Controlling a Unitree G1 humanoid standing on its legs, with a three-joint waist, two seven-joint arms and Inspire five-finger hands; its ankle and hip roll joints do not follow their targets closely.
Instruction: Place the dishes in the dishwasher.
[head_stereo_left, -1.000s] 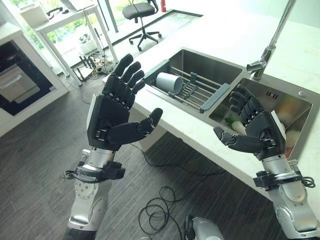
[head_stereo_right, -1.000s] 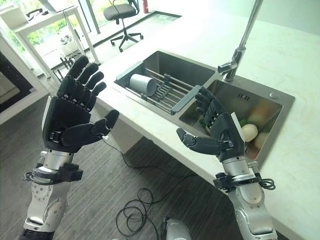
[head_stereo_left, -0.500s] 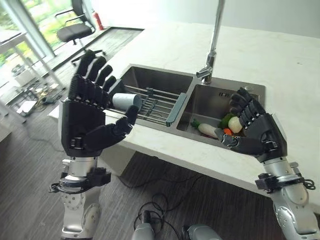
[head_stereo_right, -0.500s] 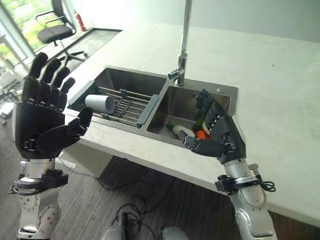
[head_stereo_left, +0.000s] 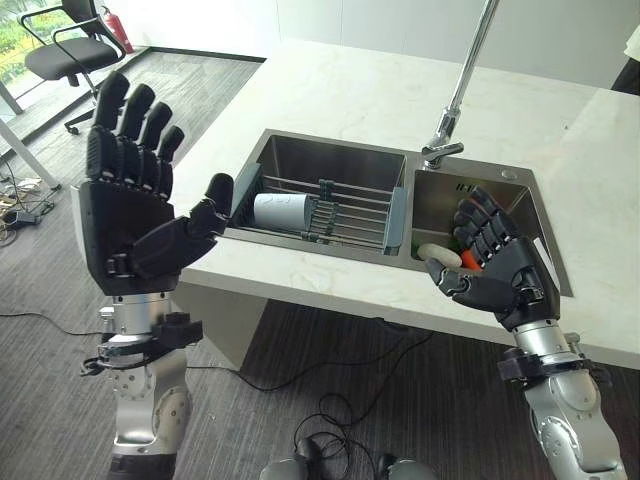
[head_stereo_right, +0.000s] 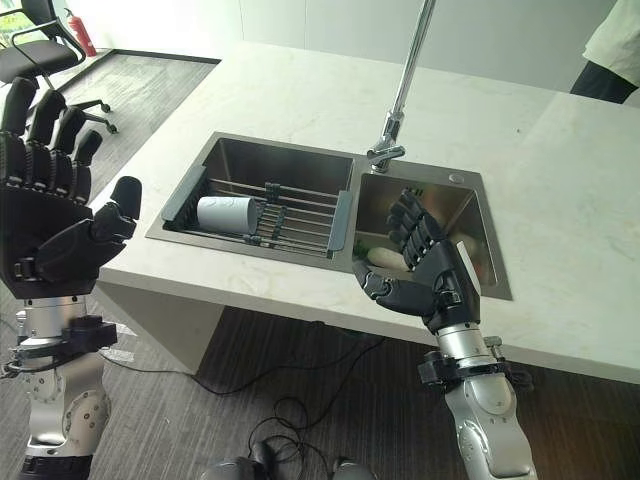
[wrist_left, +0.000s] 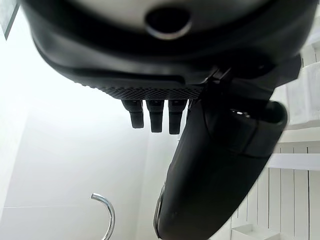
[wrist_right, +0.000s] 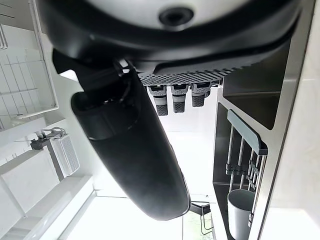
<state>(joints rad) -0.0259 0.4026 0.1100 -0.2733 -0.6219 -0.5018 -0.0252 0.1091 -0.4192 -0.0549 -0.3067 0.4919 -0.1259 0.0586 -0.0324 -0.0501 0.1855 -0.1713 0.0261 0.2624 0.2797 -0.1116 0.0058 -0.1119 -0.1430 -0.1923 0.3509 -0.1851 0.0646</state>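
Observation:
A pale cup lies on its side on a wire rack across the left basin of the steel sink; the right wrist view shows this cup too. My left hand is raised in the air left of the counter, fingers straight and spread, holding nothing. Over the front edge of the right basin, my right hand is open and empty, fingers relaxed. The right basin holds vegetables, white, orange and green, partly hidden behind that hand.
A tall faucet stands behind the sink on the pale stone counter. An office chair and a red fire extinguisher stand on the floor at far left. A person's sleeve shows at the counter's far right.
The camera has swung, so the whole scene has shifted and the sink sits more squarely ahead. Both hands stay raised and open, with nothing taken hold of.

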